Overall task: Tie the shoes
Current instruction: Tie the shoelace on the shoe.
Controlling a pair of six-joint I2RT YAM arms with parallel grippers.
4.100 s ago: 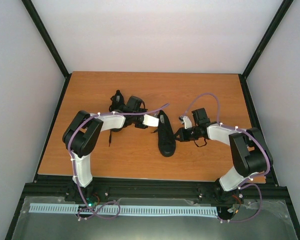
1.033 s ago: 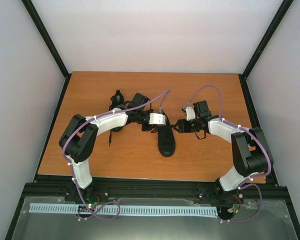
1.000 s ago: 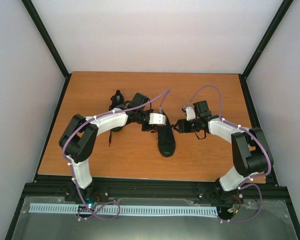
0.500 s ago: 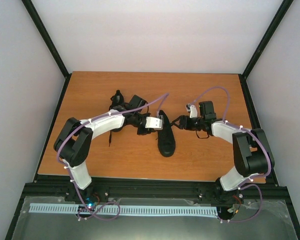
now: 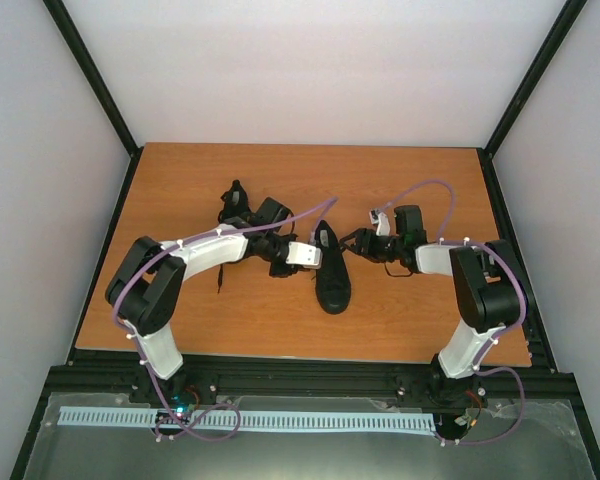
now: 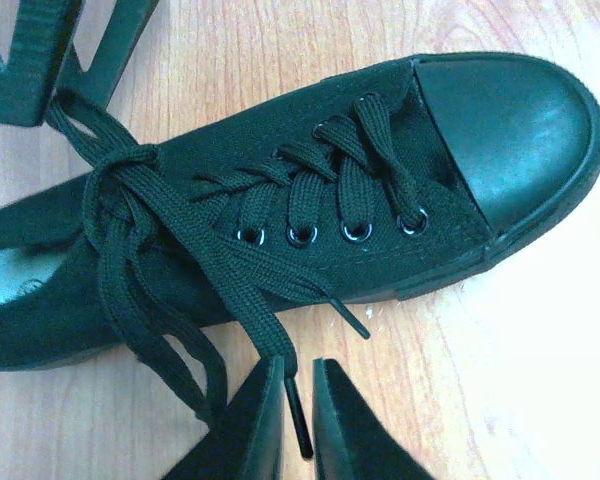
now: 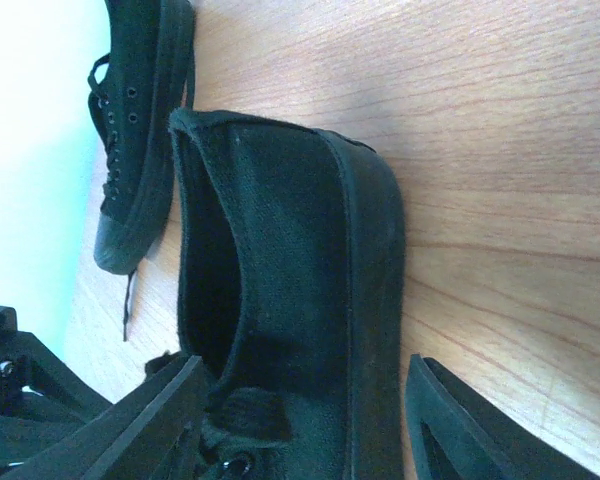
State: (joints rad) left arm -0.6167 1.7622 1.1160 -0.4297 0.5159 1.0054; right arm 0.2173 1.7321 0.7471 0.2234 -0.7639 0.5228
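Seen from above, the middle shoe [image 5: 332, 280] lies at the center of the table [image 5: 410, 320], toe toward the near edge. The second shoe [image 5: 234, 205] lies nearer the far left corner.

Left wrist view: the left gripper [image 6: 298, 420] has its fingers slightly open around a lace [image 6: 230, 280] end beside the middle shoe.

Right wrist view: the right gripper [image 7: 310, 430] has its fingers spread apart, one on either side of that shoe's heel.

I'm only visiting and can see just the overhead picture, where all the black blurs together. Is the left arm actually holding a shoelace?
Observer: No. Its wrist camera shows the left jaws slightly open around the tip of a lace of the nearer shoe.
Operator: And the right arm?
Observer: Its wrist camera shows the right jaws open, one on each side of that shoe's heel.
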